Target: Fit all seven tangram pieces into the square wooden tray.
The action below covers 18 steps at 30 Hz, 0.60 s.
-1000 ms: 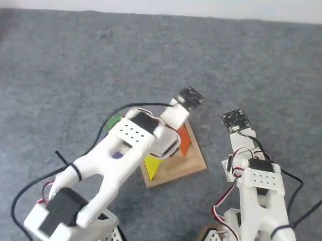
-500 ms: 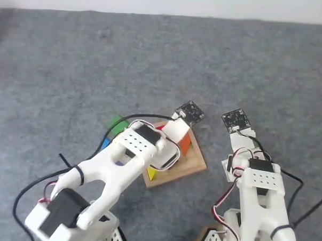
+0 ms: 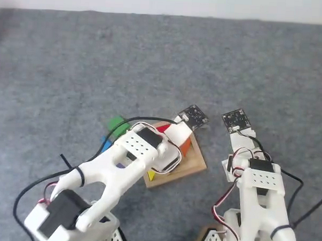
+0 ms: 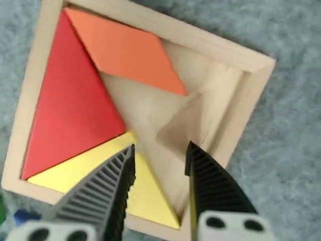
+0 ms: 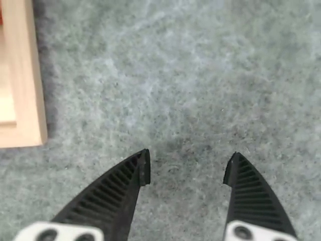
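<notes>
Over the tray, my left tool [image 4: 160, 150] hangs released and empty, its tips above the seam where the yellow triangle [image 4: 150, 196] meets bare wood. My right tool [image 5: 188, 165] is also released and grasps nothing. It is above the grey surface [image 3: 153, 61], just beside the tray's outer rim. The square wooden tray [image 4: 251, 68] holds three pieces lying flat. The large red triangle [image 4: 65, 100] sits along one side, the orange parallelogram [image 4: 128, 52] lies against the adjoining rim and touches the red one, and the yellow triangle lies along the red one's other edge. The rest of the tray floor [image 4: 150, 110] is open. A green piece [image 3: 117, 124] and a blue piece [image 3: 104, 145] lie on the surface just outside the tray, on the side away from my right arm. I judge the job under half done, with adjusting a piece already in the tray as the step in hand. To add the next piece well, I should pinch the thin piece by opposite edges and lift it clear of the rim. I should turn it to match the gap before lowering, then set it down flat without nudging the seated three.
</notes>
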Available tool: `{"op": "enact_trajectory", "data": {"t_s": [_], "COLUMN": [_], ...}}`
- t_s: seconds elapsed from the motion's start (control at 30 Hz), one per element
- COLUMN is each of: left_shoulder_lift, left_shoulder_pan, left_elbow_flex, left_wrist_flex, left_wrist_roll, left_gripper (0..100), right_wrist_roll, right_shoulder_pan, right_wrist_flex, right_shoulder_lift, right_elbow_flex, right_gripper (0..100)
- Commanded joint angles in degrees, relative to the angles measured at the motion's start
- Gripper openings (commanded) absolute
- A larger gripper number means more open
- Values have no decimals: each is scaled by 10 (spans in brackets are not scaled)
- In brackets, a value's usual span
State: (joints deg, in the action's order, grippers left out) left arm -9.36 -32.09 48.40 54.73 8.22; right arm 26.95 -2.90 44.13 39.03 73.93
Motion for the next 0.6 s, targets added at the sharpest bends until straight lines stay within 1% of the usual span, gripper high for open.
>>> {"op": "enact_trajectory", "data": {"t_s": [0.0,0.1,0.3,0.57], "left_shoulder_lift": [-8,-22,-77,-76], "left_shoulder_pan": [-11,-10,-9,-11], "left_elbow_flex": [7,-6,-8,-9], "left_wrist_flex": [-1,-2,-1,-3], "left_wrist_roll": [21,23,24,25], "left_gripper": [140,106,105,105], "right_wrist_roll": [2,2,2,2], "right_shoulder_pan": [3,3,3,3], "right_wrist_flex": [-9,-9,-10,-10], "right_shoulder_lift": [11,11,11,11], "right_elbow_flex": [-2,-2,-2,-2], "right_gripper": [249,249,249,249]}}
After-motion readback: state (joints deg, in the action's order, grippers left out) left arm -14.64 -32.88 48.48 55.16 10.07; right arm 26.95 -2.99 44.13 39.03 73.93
